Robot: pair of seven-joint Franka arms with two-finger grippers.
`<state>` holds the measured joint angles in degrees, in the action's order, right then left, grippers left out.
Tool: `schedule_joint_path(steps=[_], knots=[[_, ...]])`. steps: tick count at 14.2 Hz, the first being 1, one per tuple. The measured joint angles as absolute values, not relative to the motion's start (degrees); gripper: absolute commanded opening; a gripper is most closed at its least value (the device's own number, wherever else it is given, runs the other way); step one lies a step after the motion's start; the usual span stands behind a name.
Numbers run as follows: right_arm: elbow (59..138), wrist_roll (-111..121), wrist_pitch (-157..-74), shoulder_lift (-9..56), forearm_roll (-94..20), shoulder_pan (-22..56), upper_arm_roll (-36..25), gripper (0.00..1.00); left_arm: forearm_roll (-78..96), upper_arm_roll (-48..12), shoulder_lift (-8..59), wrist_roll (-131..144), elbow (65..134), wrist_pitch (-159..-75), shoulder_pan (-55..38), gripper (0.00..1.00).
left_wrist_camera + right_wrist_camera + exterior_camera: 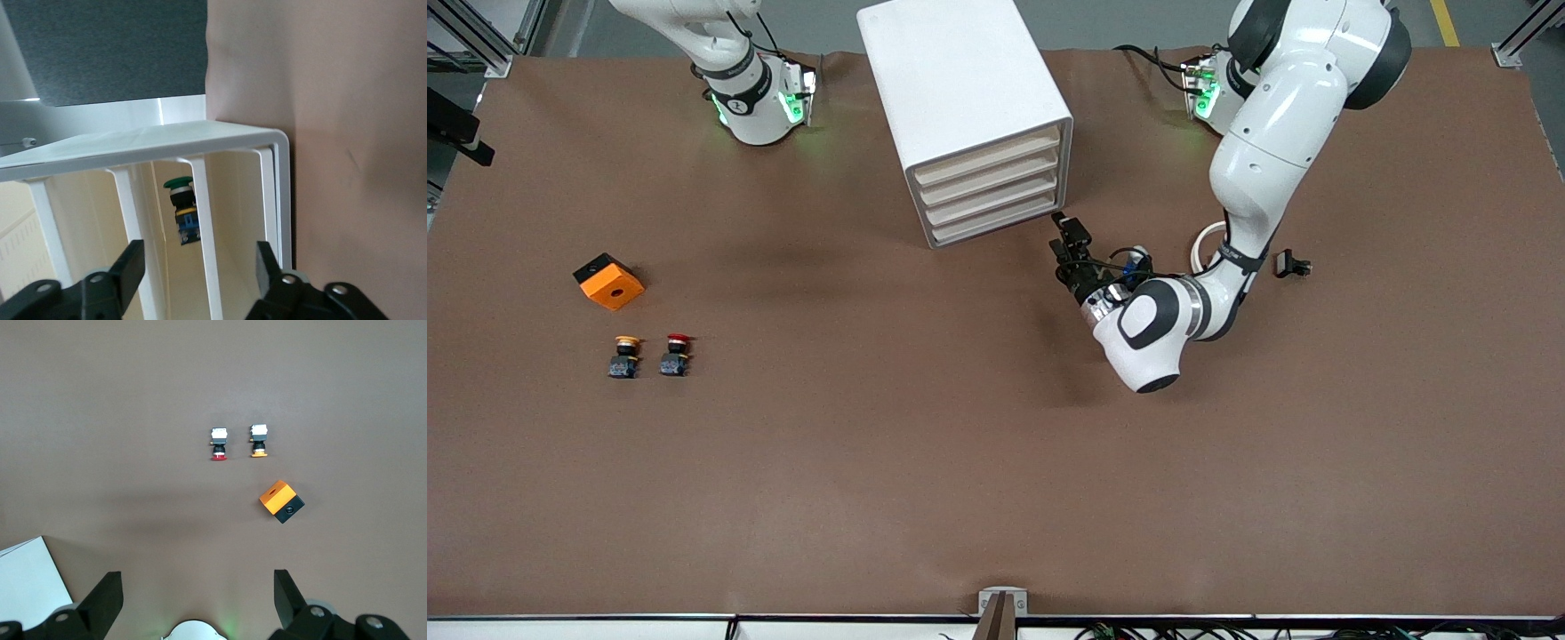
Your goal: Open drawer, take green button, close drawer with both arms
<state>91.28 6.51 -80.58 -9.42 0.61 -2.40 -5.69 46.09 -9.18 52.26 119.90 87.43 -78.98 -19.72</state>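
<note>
The white cabinet [960, 80] stands at the middle of the table near the robots' bases, and its drawers [987, 191] all look pushed in. My left gripper [1067, 233] is right in front of the drawer fronts, at the end toward the left arm. In the left wrist view it [200, 267] is open, with one white drawer edge [208, 227] between the fingers and touching neither. The green button [180, 210] shows inside the cabinet, past that edge. My right gripper [197, 580] hangs open and empty high over the table near its own base.
An orange-and-black box [609, 281], a yellow-capped button [625, 356] and a red-capped button [676, 354] lie toward the right arm's end. A small black part [1292, 265] and a white ring [1208, 249] lie by the left arm.
</note>
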Motion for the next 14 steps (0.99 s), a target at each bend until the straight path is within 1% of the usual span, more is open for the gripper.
schedule_joint_path(steps=[1, 2, 3, 9, 14], knots=[[91.3, 6.5, -80.6, -9.4, 0.6, -2.4, -5.7, 1.00, 46.1, -9.3, 52.5, 120.0, 87.8, -78.7, -19.8, 0.58], [91.3, 6.5, -80.6, -9.4, 0.6, -2.4, -5.7, 1.00, 46.1, -9.4, 52.7, 120.2, 88.5, -78.4, -19.9, 0.54], [91.3, 6.5, -80.6, -9.4, 0.6, -2.4, -5.7, 1.00, 46.1, -9.6, 52.7, 120.3, 89.4, -78.1, -20.2, 0.54], [91.1, 6.5, -80.6, -9.4, 0.6, -2.4, -5.6, 1.00, 46.1, -11.2, 52.7, 120.5, 94.5, -78.0, -22.0, 0.54], [90.5, 6.5, -80.6, -9.4, 0.6, -2.4, -5.7, 1.00, 46.2, -11.2, 52.7, 120.5, 96.1, -77.6, -23.8, 0.54]])
